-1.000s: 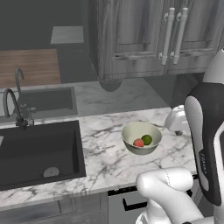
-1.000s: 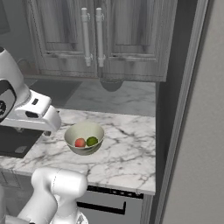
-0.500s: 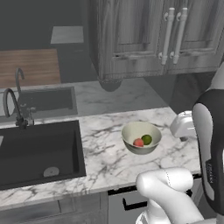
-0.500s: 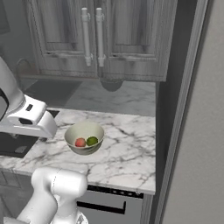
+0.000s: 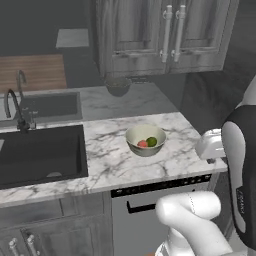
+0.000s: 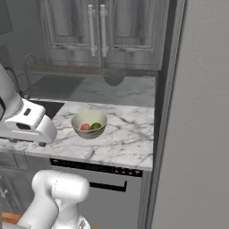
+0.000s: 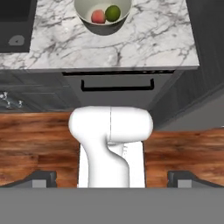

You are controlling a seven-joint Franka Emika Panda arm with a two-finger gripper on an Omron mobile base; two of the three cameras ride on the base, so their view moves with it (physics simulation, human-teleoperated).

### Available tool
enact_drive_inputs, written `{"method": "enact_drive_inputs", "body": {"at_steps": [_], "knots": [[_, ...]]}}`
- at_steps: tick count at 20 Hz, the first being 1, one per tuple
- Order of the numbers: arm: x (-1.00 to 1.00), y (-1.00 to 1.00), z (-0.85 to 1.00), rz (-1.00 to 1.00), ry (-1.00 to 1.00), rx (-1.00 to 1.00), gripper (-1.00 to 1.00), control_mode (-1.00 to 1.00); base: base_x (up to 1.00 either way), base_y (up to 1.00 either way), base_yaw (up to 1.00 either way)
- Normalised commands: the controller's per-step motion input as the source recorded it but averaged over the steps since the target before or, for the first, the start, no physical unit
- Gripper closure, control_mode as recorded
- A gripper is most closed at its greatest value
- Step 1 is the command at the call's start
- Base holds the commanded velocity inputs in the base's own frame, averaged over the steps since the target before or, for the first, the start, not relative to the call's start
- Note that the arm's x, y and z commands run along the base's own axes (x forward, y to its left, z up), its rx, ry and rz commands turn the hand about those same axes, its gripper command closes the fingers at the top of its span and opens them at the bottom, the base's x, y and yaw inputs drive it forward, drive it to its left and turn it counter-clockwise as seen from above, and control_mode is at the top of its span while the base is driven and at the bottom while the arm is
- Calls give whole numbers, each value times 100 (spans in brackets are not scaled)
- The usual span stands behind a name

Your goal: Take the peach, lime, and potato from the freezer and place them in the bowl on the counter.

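Item: cream bowl point(image 5: 145, 139) stood on marble table point(image 5: 115, 160), right of black sink point(image 5: 40, 154); held peach point(image 7: 98, 16) and lime point(image 7: 113, 13) side by side, touching. Pincer point(image 7: 112, 177) spread wide open, gripping nothing, above wooden floor point(image 7: 35, 144)

Dim, even rendered light; soft shadows, slight blur, no glare

Left base view: behind arm, left side, facing forward-down over counter point(image 5: 105, 150). Right base view: same counter from right. Hand view: overhead, closer to counter. All share bowl point(image 5: 145, 140).
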Motion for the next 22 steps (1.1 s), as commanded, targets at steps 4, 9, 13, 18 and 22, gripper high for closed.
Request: {"method": "enact_drive_inputs", "body": {"at_steps": [4, 9, 13, 18, 22], "knots": [[0, 0, 0, 0, 0, 0, -100, 100, -46, -58, -4], [0, 0, 0, 0, 0, 0, -100, 100, -3, -68, -4], [0, 0, 0, 0, 0, 0, -100, 100, 10, -64, -3], [0, 0, 0, 0, 0, 0, -100, 100, 13, -64, -2], [0, 0, 0, 0, 0, 0, -100, 100, 24, -64, 0]]}}
